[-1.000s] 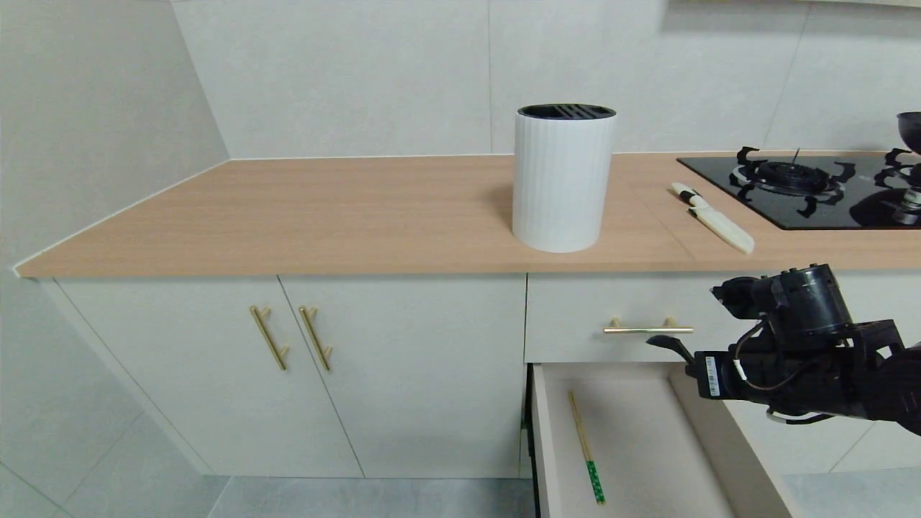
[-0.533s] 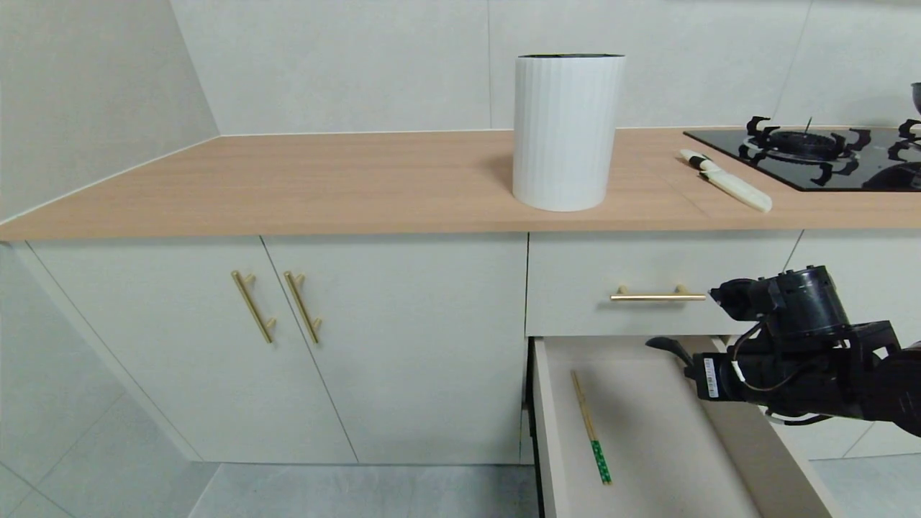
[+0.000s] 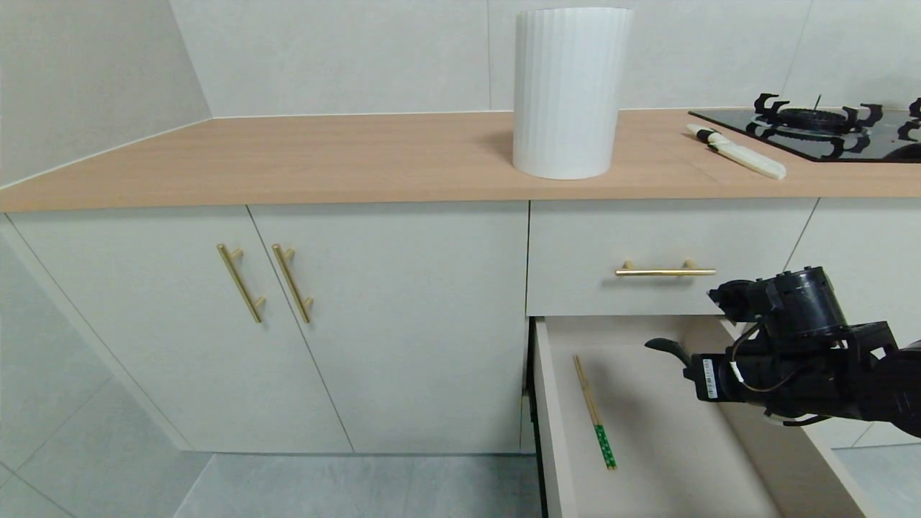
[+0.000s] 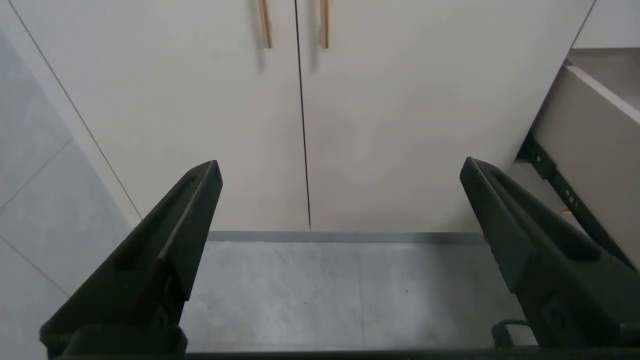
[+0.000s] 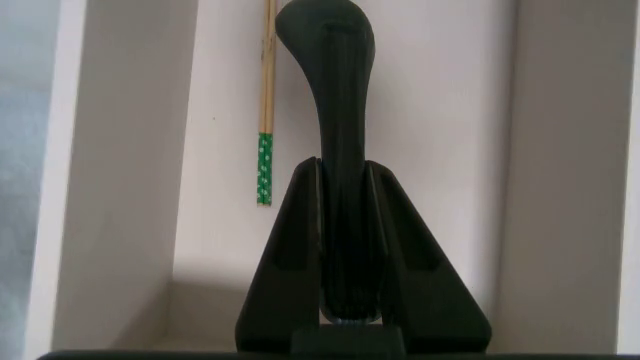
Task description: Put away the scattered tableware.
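2 wooden, green-tipped chopsticks (image 3: pixel 594 417) were seen inside the pale open drawer (image 3: pixel 550 403), over which the right gripper (image 3: pixel 665 347) was held closed on a dark utensil. The left gripper (image 4: pixel 340 175) was spread wide, empty. The cream-handled knife (image 3: pixel 734 150), on the wooden surface (image 3: pixel 324 155) above the drawer, was judged the next pickup.

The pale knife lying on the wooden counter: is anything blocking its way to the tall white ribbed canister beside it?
Nothing visible does. Only bare wooden counter lies between the pale knife and the white ribbed canister; the black hob sits on the knife's other side.
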